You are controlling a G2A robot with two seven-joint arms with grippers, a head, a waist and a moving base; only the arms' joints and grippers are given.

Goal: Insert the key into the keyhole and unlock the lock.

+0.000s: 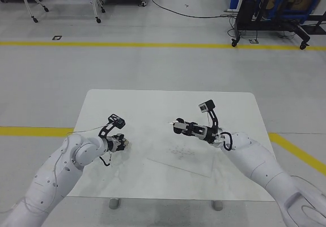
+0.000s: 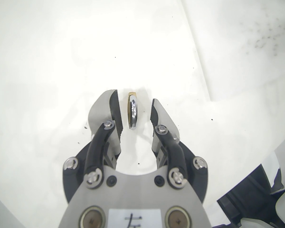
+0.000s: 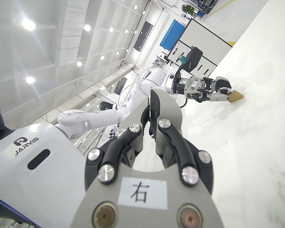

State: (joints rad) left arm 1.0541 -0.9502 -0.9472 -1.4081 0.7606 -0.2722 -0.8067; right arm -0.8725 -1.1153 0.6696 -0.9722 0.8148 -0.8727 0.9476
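Starting big: white table [image 1: 151,108], spread across the middle of the top view. Next down in size, left gripper [image 1: 123,144], low at centre-left of that frame, right down at the tabletop. Fingers spread either side of the lock [image 2: 132,111], a gap showing on both sides: straddling the chrome shackle, gripping nothing. Brass body resting on the table just past the fingertips. Over at centre-right, right gripper [image 1: 176,125], up off the surface, aimed toward the lock and well apart from it, fingers pinched tight together. Tiny pale sliver poking from the tip, by the look of it the key [image 1: 169,122], too small to swear to. Early going, then: key seemingly in hand, lock not yet clamped, nothing at the keyhole. Left to do: steadying, lining up, inserting, turning.
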